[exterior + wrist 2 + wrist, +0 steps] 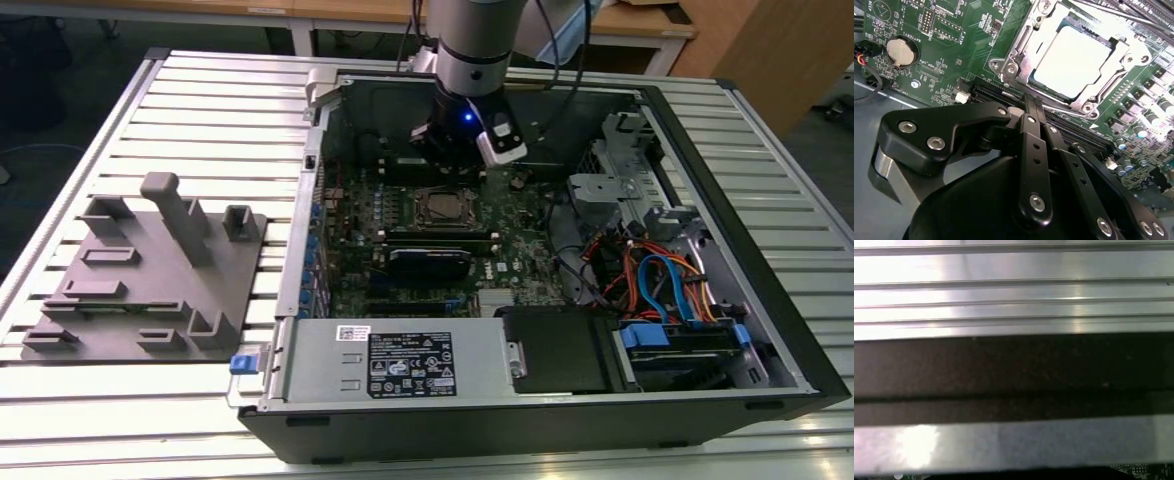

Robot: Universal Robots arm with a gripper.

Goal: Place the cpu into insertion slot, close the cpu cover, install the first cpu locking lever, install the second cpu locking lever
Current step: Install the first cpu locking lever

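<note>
The cpu (1074, 60) lies flat in the insertion slot (439, 205) on the green board, its silver-grey top showing through the window of the cpu cover (1021, 45). The cover lies down over the chip. Thin metal lever rods (1124, 17) run along the socket's far side; whether they are latched I cannot tell. My gripper (1032, 102) hangs just above the board beside the socket's edge, its two black fingers (1026, 130) pressed together with nothing between them. In the exterior view the gripper (451, 150) sits over the board just behind the socket.
The open computer case (747, 330) holds a power supply (387, 362), a drive cage with coloured cables (661, 285) and long black slots (999, 95). A coin battery (901, 50) sits on the board. A grey fixture plate (147, 270) lies on the slatted table (1004, 290).
</note>
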